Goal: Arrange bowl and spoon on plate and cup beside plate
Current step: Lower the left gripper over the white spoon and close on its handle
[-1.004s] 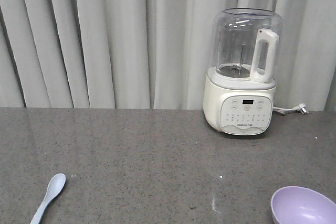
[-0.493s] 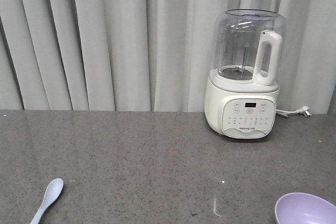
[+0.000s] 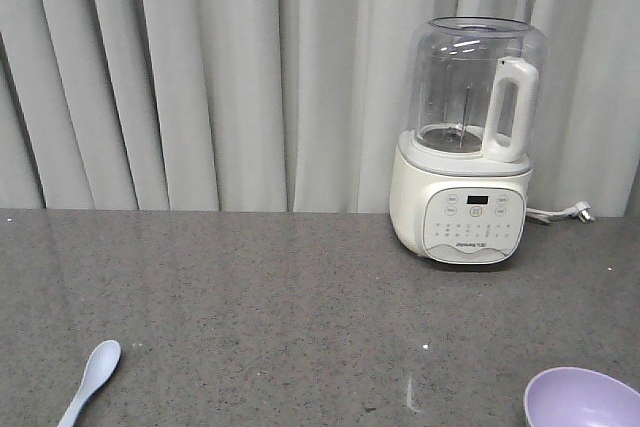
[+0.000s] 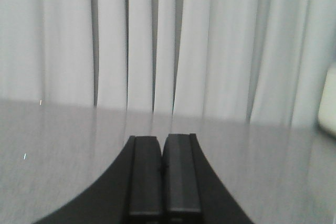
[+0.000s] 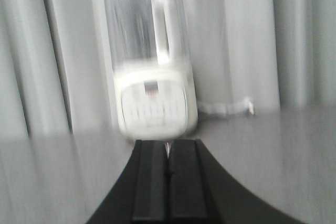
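**Q:** What does the front-facing view show?

**A:** A grey speckled stone countertop (image 3: 300, 287) runs in front of a pale pleated curtain (image 3: 200, 77). At the lower left of the frame lies a short pale bluish-white plastic spoon (image 3: 92, 379), scoop towards the curtain and handle cut off by the bottom edge. At the lower right corner sits a small round lilac-purple plastic bowl (image 3: 583, 400), upright and partly cropped. The two are well apart. A white blender with a clear jug (image 3: 470, 142) stands at the right of the frame, its loose plug (image 3: 572, 211) resting on the countertop just beside it.

**Q:** And the two tools?

**A:** In the left wrist view, the left gripper (image 4: 162, 150) sits at bottom centre. Its black pads (image 4: 144, 177) are pressed face to face and grip no object. In the right wrist view, the right gripper (image 5: 168, 153) is likewise closed pad against pad. It points at the blender (blurred in this view), which fills the upper middle of the frame.
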You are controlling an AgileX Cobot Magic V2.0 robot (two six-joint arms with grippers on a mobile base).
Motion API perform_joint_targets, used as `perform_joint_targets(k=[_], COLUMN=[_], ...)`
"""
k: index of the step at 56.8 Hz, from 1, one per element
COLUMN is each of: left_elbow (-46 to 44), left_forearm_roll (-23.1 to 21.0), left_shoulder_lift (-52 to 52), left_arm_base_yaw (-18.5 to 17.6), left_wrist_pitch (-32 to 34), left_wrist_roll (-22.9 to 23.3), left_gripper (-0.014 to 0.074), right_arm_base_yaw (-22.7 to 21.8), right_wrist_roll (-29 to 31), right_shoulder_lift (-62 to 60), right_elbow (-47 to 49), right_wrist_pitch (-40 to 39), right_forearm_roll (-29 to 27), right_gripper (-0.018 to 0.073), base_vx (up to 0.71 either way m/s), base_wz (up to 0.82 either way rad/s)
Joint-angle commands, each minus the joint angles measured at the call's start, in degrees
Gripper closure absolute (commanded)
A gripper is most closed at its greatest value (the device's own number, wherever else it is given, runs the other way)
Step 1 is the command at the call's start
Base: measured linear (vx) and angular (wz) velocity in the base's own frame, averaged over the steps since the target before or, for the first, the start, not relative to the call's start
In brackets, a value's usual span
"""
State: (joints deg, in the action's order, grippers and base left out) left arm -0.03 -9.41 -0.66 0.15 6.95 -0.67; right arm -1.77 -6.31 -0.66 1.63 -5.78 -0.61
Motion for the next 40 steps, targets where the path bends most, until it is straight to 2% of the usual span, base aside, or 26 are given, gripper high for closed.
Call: perform_joint_targets(k=[1, 4, 8, 11, 19, 24, 28, 35, 40], left_elbow=[-7.83, -14.42, -24.13, -31.99, -48.88, -54.36, -56.18, -56.53, -56.53], left_forearm_roll=[-2.02, -0.79, 2.96, 2.79, 1.11, 0.69, 0.40, 0.38, 0.38], left_shoulder_lift=[-0.23, 1.11, 6.46, 13.03, 32.59, 43.47, 48.95, 53.61, 54.70], left_arm_base_yaw=[-0.15, -0.15, -0.16, -0.39, -0.52, -0.52, -0.52, -0.52, -0.52], left_wrist_pitch=[11.64, 9.90, 7.02, 2.61, -10.20, -13.74, -13.85, -12.20, -12.46], left_wrist_roll=[5.17, 4.29, -1.07, -2.79, -2.72, -2.72, -2.72, -3.02, -3.29], left_gripper=[0.0603, 0.0603, 0.0603, 0.0603, 0.0603, 0.0603, 0.0603, 0.0596, 0.0561], right_arm_base_yaw=[-0.27, -0.27, -0.27, -0.27, -0.27, -0.27, -0.27, -0.27, -0.27], right_wrist_roll=[0.66, 2.22, 4.63, 6.31, 7.10, 7.10, 6.99, 7.19, 7.19], right_shoulder_lift=[1.57, 4.74, 11.41, 17.34, 35.18, 43.52, 47.52, 52.43, 53.68], right_elbow=[8.87, 15.29, 26.07, 32.37, 49.72, 55.07, 55.92, 55.69, 55.69], right_wrist_pitch=[-7.69, -6.25, -3.41, -0.39, 8.15, 11.59, 14.05, 15.05, 17.10], right_forearm_roll=[0.28, 0.28, 0.61, 0.61, 0.28, 0.16, 0.04, 0.15, 0.15], right_gripper=[0.0568, 0.0568, 0.0568, 0.0568, 0.0568, 0.0568, 0.0568, 0.0564, 0.0534], base_vx=[0.00, 0.00, 0.00, 0.00, 0.00, 0.00, 0.00, 0.00, 0.00], base_wz=[0.00, 0.00, 0.00, 0.00, 0.00, 0.00, 0.00, 0.00, 0.00])
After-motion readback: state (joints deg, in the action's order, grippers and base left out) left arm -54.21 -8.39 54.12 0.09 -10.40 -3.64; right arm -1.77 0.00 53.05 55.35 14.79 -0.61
